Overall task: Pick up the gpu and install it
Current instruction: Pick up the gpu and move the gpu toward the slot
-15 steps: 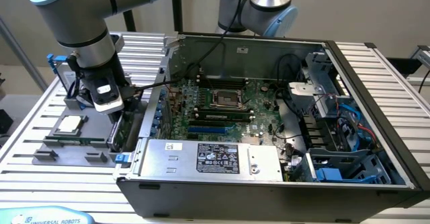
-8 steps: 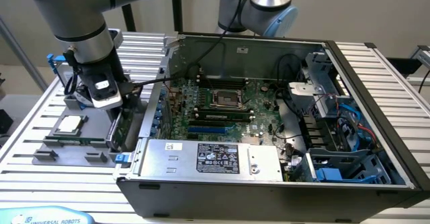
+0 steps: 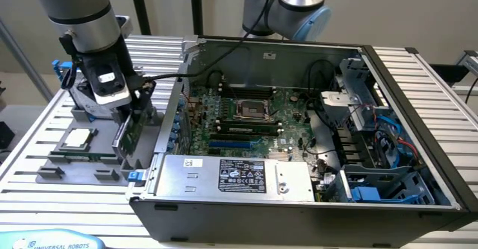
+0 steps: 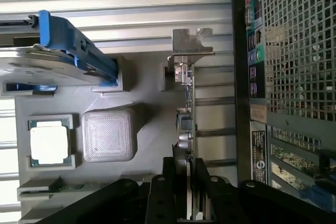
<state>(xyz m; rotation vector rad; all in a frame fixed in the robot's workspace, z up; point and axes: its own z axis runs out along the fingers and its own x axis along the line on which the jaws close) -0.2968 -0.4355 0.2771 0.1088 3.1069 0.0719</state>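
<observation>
Left of the open computer case (image 3: pixel 299 50) in the exterior view, the gpu (image 3: pixel 129 136) is held on edge in the gripper, lifted above the gray holder (image 3: pixel 78 170). In the wrist view the fingers (image 4: pixel 167 182) are seen clamped on both its faces. Its long axis is shown running away from them to the silver bracket (image 4: pixel 191 43), parallel to the case wall.

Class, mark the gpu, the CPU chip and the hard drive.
gpu (image 4: pixel 190 100): wrist view, card edge.
CPU chip (image 4: pixel 50 146): wrist view, middle of lid.
hard drive (image 4: pixel 31 62): wrist view, silver casing.
</observation>
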